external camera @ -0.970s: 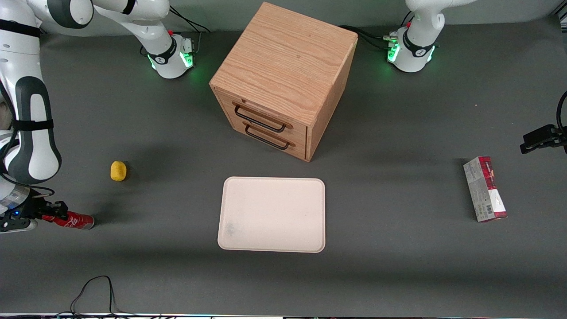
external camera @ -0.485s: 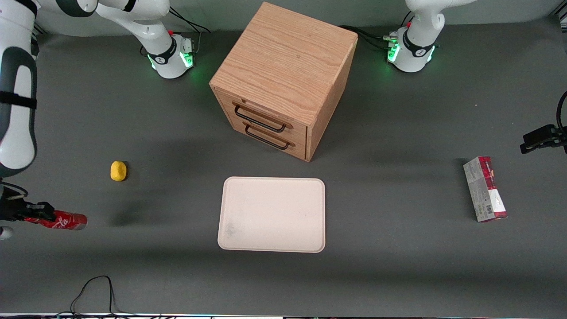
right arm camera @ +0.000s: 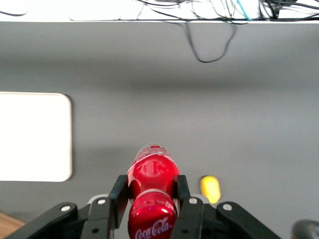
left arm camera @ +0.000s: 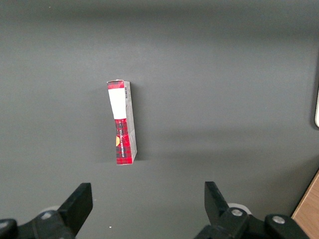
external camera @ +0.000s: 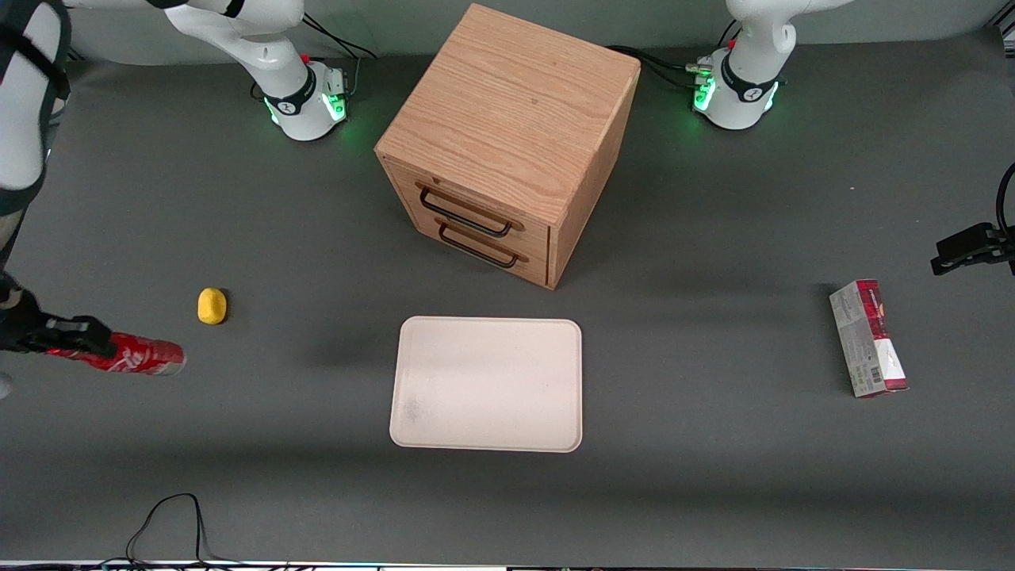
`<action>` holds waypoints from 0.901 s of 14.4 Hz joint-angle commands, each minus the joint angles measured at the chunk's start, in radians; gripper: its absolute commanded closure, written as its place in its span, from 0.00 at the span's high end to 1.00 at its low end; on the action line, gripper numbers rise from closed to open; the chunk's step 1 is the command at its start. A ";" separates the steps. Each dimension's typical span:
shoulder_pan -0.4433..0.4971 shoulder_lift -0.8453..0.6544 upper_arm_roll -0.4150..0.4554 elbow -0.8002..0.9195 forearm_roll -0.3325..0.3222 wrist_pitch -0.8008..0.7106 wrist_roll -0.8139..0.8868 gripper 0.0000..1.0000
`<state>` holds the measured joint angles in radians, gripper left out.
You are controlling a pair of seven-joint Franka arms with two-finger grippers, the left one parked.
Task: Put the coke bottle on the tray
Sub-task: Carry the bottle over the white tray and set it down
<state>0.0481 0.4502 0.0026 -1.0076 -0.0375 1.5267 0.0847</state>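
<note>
The coke bottle [external camera: 141, 356] is a small glossy red bottle with white script, held upright above the table at the working arm's end. My right gripper [external camera: 93, 346] is shut on it, its black fingers [right arm camera: 118, 193] pressing both sides of the bottle [right arm camera: 152, 175] near its middle. The silvery base points down. The tray [external camera: 486, 385] is cream-white, flat and bare, and lies in front of the cabinet's drawers, well apart from the bottle. Two rounded corners of the tray [right arm camera: 33, 136] show in the right wrist view.
A small yellow lump [external camera: 212, 306] lies on the table close to the bottle, also visible as the yellow lump [right arm camera: 210, 189]. A wooden two-drawer cabinet [external camera: 507, 143] stands mid-table. A red-and-grey carton [external camera: 868, 338] lies toward the parked arm's end. A black cable [external camera: 168, 517] loops at the table's near edge.
The gripper has lifted the bottle off the table. It has carried it higher and slightly toward the tray. The arm has swung up with it.
</note>
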 commanded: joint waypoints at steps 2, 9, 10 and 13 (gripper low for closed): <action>0.021 0.022 0.267 0.008 -0.134 0.019 0.323 0.00; 0.162 0.217 0.310 -0.147 -0.228 0.429 0.520 0.00; 0.165 0.247 0.310 -0.161 -0.236 0.473 0.521 0.00; 0.170 0.306 0.309 -0.221 -0.275 0.614 0.524 0.00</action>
<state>0.2139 0.7430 0.3090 -1.2093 -0.2641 2.0785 0.5830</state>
